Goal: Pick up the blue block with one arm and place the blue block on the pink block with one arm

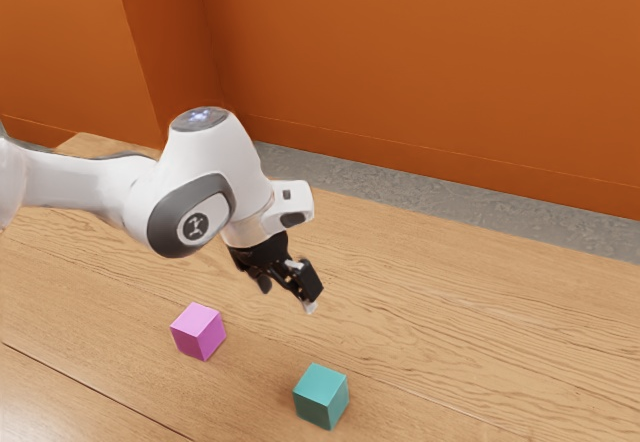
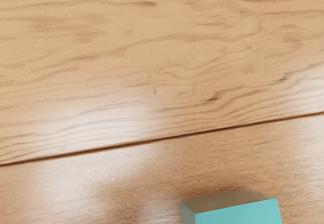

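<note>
The blue block (image 1: 321,395), teal in colour, sits on the wooden table near its front edge. The pink block (image 1: 197,331) rests on the table toward the exterior view's left of it, about a block's width away. My gripper (image 1: 289,292) hovers above the table behind both blocks, open, with nothing between its black fingers. In the wrist view the blue block (image 2: 230,210) lies on the wood close under my hand, and a plank seam runs just beyond it.
The wooden table (image 1: 480,302) stretches toward the exterior view's right. A grey floor strip (image 1: 450,197) and orange walls (image 1: 420,52) lie behind it. My white arm (image 1: 120,197) comes in from the exterior view's left.
</note>
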`<state>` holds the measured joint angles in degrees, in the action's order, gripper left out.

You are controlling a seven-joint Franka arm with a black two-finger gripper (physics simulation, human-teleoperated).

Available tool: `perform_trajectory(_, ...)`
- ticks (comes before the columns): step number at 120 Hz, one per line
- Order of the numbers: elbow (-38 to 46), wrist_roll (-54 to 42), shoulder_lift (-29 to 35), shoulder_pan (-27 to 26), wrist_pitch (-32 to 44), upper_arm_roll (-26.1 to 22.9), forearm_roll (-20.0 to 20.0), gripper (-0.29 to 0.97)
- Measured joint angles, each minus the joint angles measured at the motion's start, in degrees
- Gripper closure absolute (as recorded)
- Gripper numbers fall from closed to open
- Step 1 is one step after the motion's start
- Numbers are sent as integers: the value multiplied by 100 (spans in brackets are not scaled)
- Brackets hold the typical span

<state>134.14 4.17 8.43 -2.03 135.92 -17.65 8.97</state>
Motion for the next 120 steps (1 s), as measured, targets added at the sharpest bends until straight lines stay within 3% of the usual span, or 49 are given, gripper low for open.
perform_trajectory(16,101,299,-254,9,410,-81,54,0)
perform_trajectory(54,226,1350,-315,-4,-209,-385,78,0)
perform_trajectory(72,246,1870,-437,6,-312,-820,61,0)
perform_trajectory(105,238,2617,-1001,-130,59,-887,-930,1)
perform_trajectory(120,237,2832,-1093,-4,352,-887,-1156,0)
